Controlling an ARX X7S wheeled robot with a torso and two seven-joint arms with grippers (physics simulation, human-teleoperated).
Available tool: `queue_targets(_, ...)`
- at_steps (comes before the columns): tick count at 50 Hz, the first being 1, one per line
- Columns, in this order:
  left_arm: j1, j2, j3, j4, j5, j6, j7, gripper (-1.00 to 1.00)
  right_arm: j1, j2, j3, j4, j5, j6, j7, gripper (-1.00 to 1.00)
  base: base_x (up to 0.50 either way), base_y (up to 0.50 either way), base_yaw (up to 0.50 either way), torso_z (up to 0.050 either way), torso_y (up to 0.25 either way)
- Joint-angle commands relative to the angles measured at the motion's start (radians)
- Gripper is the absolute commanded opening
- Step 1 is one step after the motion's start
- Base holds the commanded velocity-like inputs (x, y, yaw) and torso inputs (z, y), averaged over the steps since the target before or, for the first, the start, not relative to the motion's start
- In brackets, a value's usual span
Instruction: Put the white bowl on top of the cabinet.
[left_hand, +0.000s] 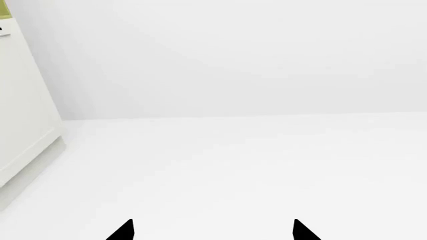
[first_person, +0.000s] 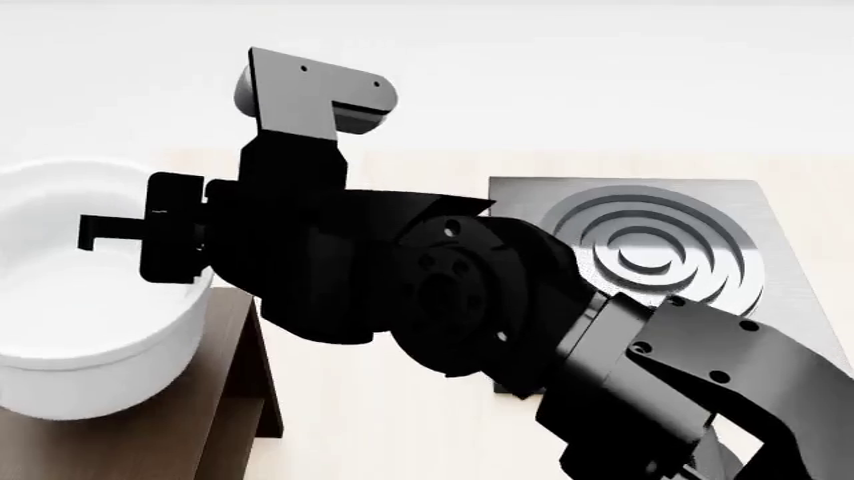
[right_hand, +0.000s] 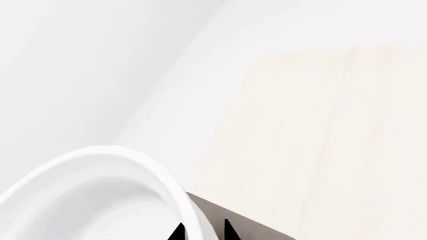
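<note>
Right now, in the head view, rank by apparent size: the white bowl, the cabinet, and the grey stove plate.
1. Stove plate: largest visible area.
2. White bowl: looks close to the plate, but it is cropped and nearer the camera, so this order is unsure.
3. Cabinet: smallest showing, mostly hidden under the bowl.

A pale wood desk (first_person: 400, 420) is seen, with the dark brown cabinet (first_person: 240, 400) set near its left edge and a grey stove plate (first_person: 747, 215) towards its right edge
</note>
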Motion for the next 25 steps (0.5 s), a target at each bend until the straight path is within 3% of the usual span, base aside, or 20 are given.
queue_targets(1, 0.001, 0.000, 0.000, -0.002, 0.000, 0.002, 0.001, 1.00, 0.003, -0.002, 0.032, -0.003, -0.016, 0.003, -0.008, -1.00, 0.00, 0.00, 0.00, 0.000, 0.000)
queue_targets(25, -0.003, -0.001, 0.003, -0.003, 0.002, -0.001, 0.000, 1.00, -0.009, 0.002, 0.021, -0.028, -0.023, 0.016, -0.008, -1.00, 0.00, 0.00, 0.00, 0.000, 0.001)
